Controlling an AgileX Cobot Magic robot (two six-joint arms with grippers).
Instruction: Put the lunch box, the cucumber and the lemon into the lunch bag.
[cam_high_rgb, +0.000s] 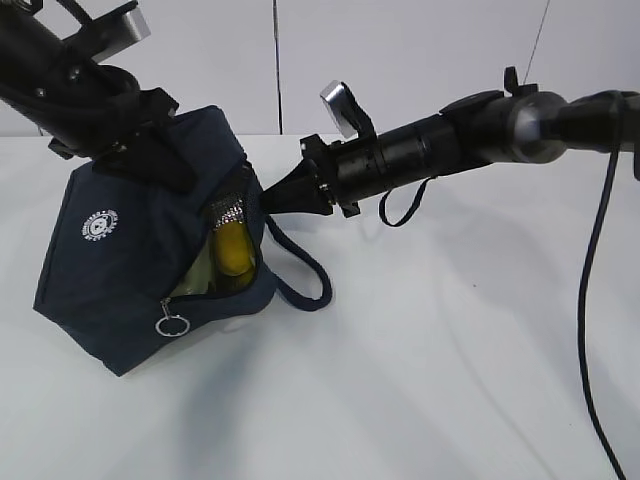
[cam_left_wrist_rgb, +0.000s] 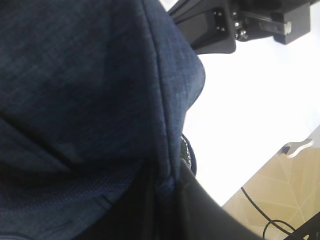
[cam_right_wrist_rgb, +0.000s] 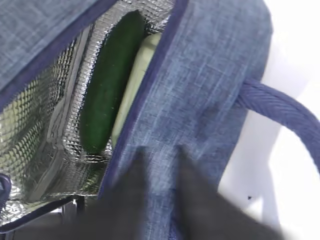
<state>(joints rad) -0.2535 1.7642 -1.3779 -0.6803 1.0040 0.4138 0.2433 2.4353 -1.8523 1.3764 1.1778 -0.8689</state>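
The navy lunch bag (cam_high_rgb: 110, 270) stands tilted on the white table with its zipped side gaping. Inside the opening I see the yellow lemon (cam_high_rgb: 232, 250) and a pale green strip of the lunch box (cam_high_rgb: 198, 272). In the right wrist view the dark green cucumber (cam_right_wrist_rgb: 112, 82) lies against the lunch box (cam_right_wrist_rgb: 136, 80) on the silver lining. My left gripper (cam_high_rgb: 172, 172) is shut on a fold of fabric at the bag's top (cam_left_wrist_rgb: 167, 182). My right gripper (cam_high_rgb: 263, 201) is shut and empty by the outer side of the bag's right flap beside the opening (cam_right_wrist_rgb: 161, 155).
The bag's metal ring pull (cam_high_rgb: 171, 325) hangs at the lower end of the opening. A loop handle (cam_high_rgb: 300, 270) lies on the table to the right of the bag. A black cable (cam_high_rgb: 590, 300) drops along the right side. The table edge and floor (cam_left_wrist_rgb: 280, 195) show beyond the bag.
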